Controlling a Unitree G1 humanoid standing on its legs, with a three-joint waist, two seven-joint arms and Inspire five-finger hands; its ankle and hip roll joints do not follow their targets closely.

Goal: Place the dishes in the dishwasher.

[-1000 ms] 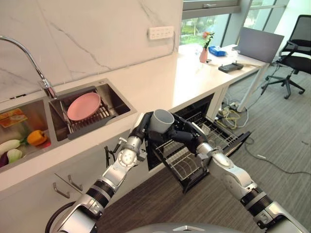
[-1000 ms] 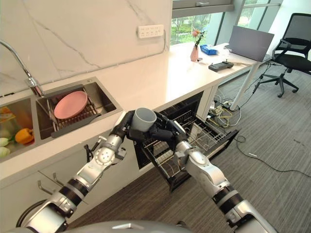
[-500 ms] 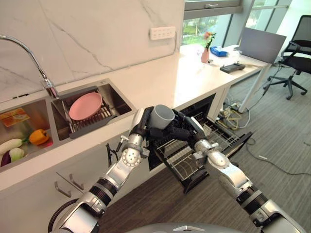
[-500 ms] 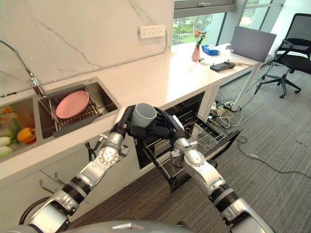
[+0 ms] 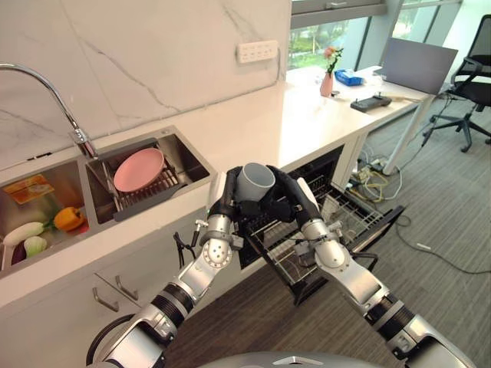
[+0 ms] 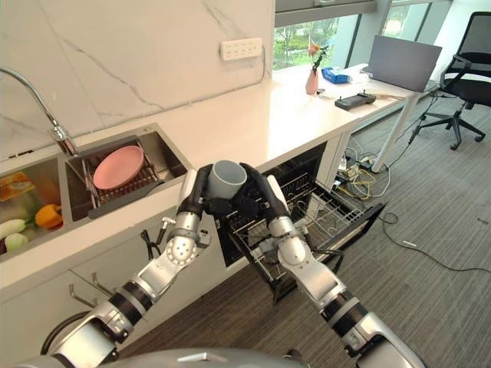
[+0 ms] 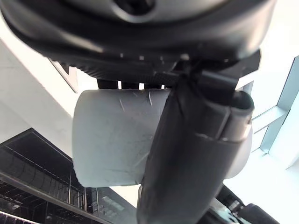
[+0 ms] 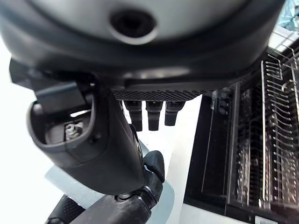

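A grey cup (image 5: 255, 181) is held upright in the air in front of the counter edge, above the inner end of the pulled-out dishwasher rack (image 5: 347, 221). My left hand (image 5: 225, 201) grips its left side, fingers and thumb curled round the wall (image 7: 112, 140). My right hand (image 5: 288, 201) comes in from the right and arches over the cup's other side, its fingers curled against it. In the right wrist view a pale edge of the cup (image 8: 60, 184) shows under the thumb. A pink plate (image 5: 138, 169) leans on a dark drain rack in the sink (image 5: 193, 159).
The dishwasher door (image 5: 383, 224) hangs open under the counter, its wire rack (image 8: 275, 140) drawn out towards the carpet. Vegetables (image 5: 67, 218) lie in the left sink basin. A tap (image 5: 77, 138) stands behind the sink. A vase, a desk and an office chair (image 5: 472, 84) are far right.
The right hand has drawn closer round the cup's right side, and both forearms have swung in nearer to each other. The cup stays held at about the same place. The camera has shifted slightly.
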